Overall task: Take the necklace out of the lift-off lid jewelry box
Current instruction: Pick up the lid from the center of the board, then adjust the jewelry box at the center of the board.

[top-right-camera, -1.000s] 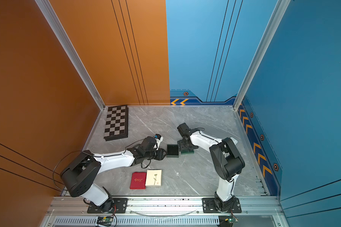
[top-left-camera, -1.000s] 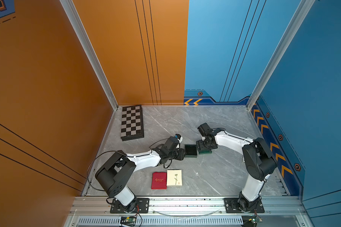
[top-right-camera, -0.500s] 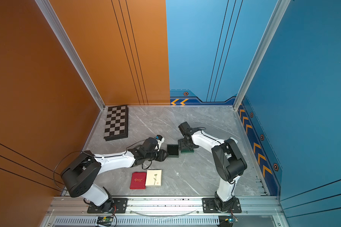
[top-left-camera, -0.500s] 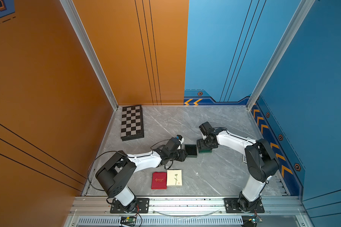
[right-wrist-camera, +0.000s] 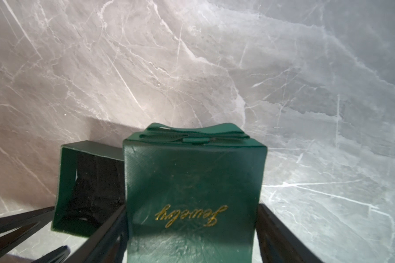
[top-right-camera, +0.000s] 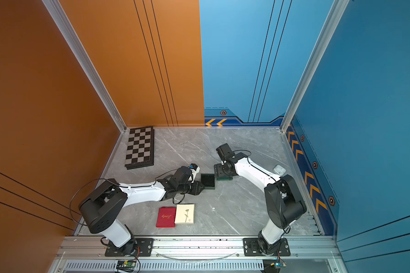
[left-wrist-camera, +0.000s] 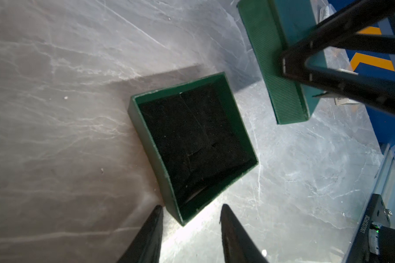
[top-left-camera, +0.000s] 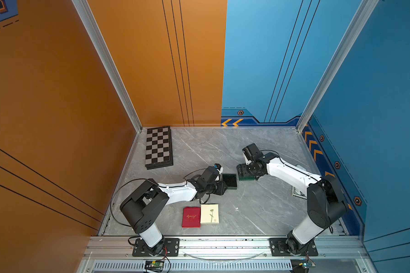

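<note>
So R gripper point(right-wrist-camera: 192, 216) is clamped on the green lid point(right-wrist-camera: 192, 177), fingers point(right-wrist-camera: 274, 230) on opp sides. Gold "Jewelry" script faces my wrist cam, bow at the far edge. L gripper point(left-wrist-camera: 191, 207) is spread w/ nothing btwn the fingers. Its tips are just beside a corner of the box base point(left-wrist-camera: 146, 145), not touching it as far as I can see. Base sits open on the marble table point(top-left-camera: 258, 208), black lining showing. Lid is just beside it on the R arm's side, apart; the lid is lifted clear of the table. Small silvery chain, prob the necklace point(top-left-camera: 201, 143), lies on the marble well apart from the base, near the chessboard point(top-left-camera: 158, 147), but it's too small to be sure. Nearer the arm bases a red booklet point(top-left-camera: 191, 217) touches a cream card point(top-left-camera: 209, 214), and a banknote point(top-left-camera: 298, 192) lies by the R arm
</note>
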`<state>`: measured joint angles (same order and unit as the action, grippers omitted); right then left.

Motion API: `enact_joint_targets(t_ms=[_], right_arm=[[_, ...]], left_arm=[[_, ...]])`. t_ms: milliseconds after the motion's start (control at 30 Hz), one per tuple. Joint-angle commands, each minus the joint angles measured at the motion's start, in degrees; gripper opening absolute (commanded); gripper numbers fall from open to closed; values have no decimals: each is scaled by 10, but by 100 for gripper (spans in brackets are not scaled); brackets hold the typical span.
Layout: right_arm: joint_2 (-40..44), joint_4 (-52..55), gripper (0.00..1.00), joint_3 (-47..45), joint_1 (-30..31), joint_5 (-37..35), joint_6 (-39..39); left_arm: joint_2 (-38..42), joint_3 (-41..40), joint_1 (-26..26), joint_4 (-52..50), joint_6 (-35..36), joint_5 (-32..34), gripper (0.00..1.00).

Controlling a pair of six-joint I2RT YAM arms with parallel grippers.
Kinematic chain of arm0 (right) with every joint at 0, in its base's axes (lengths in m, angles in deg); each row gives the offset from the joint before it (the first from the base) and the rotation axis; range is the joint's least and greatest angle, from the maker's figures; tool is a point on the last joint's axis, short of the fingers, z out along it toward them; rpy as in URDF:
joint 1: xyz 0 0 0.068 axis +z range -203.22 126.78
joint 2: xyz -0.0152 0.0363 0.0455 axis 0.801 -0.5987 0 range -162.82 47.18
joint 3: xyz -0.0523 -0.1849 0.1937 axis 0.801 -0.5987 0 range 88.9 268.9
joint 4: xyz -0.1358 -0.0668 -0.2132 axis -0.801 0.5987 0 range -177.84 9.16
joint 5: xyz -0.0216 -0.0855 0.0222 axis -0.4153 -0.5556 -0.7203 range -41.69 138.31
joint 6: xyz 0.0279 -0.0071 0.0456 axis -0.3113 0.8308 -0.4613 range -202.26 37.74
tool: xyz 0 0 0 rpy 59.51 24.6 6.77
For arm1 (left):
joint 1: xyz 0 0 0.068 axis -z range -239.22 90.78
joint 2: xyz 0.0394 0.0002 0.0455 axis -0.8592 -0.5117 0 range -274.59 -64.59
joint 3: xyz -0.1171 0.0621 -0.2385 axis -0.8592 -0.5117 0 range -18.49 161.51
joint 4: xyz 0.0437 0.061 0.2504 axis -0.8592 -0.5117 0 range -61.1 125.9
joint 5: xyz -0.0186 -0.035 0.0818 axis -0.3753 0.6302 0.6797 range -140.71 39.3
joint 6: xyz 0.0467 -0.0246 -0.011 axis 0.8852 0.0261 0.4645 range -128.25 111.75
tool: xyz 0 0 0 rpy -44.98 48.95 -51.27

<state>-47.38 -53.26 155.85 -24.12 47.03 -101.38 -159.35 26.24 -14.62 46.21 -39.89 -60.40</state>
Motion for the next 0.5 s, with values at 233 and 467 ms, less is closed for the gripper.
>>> enact_joint_targets(t_ms=[233, 467], right_arm=[[15, 26, 82, 5, 26, 10, -14], [10, 27, 82, 13, 39, 14, -18]], left_arm=[[-5, 6, 8, 49, -11, -37, 43], [13, -14, 3, 67, -16, -29, 43]])
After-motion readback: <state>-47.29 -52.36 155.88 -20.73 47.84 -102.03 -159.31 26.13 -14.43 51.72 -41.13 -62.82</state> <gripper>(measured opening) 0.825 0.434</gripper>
